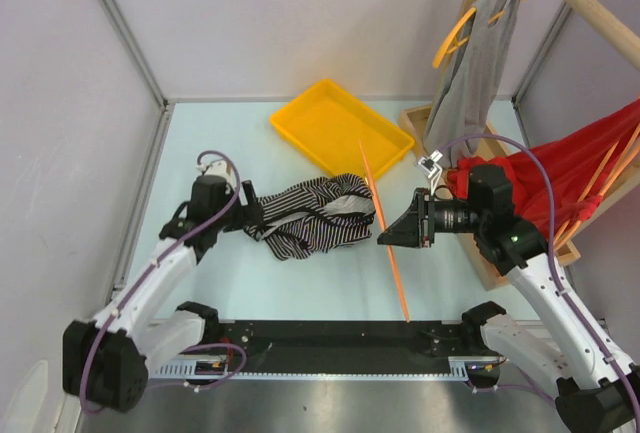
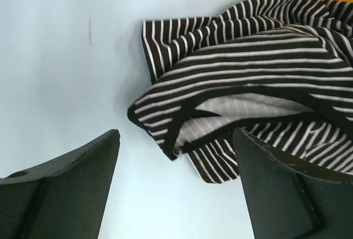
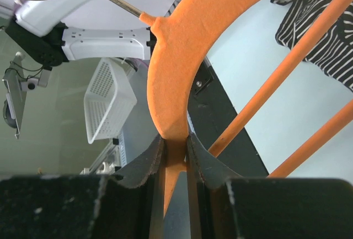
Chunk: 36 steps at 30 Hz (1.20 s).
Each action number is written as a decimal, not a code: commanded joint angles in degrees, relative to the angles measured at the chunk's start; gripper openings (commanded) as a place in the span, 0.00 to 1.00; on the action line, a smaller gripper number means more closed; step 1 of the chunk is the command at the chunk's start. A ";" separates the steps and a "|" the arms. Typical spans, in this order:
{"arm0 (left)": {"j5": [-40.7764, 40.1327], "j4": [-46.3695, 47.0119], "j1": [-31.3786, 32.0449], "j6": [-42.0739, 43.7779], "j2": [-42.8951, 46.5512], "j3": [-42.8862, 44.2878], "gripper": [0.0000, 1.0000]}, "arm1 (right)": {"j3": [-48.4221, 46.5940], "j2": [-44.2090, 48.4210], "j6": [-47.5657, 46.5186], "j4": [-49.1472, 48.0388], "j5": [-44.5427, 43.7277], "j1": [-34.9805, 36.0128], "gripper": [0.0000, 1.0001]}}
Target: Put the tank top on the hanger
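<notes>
The striped tank top [image 1: 312,215] lies crumpled on the table just in front of the yellow tray. In the left wrist view it [image 2: 259,79] fills the upper right, its dark-edged hem just past my fingers. My left gripper [image 1: 252,215] is open and empty at the garment's left end, one tip over the cloth, the other over bare table. My right gripper [image 1: 388,237] is shut on the orange hanger [image 1: 383,233], held on edge above the table just right of the tank top. In the right wrist view the hanger's curved top [image 3: 176,84] is pinched between my fingers.
A yellow tray [image 1: 340,125] sits at the back centre. A wooden rack at the right carries a grey garment [image 1: 470,73] on an orange hanger and a big red cloth [image 1: 580,168]. A black rail [image 1: 330,343] runs along the near edge.
</notes>
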<state>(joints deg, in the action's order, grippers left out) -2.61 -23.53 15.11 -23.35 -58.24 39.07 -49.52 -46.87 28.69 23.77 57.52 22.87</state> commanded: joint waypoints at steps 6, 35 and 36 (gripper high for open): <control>10.79 22.72 0.53 -23.83 12.61 -21.56 0.83 | 1.88 -1.82 1.37 -6.72 1.55 1.30 0.21; -2.13 28.53 0.71 -33.60 11.84 -30.54 0.61 | 4.17 -0.06 3.30 -9.18 1.55 1.56 0.21; -2.22 29.15 0.62 -33.16 10.70 -30.46 0.61 | 4.08 0.20 3.22 -9.01 1.55 1.47 0.21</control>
<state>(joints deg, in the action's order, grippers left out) -2.28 2.04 15.57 -56.95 -45.32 8.75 -45.25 -47.77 31.33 18.02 57.76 24.16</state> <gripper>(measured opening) 0.621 0.213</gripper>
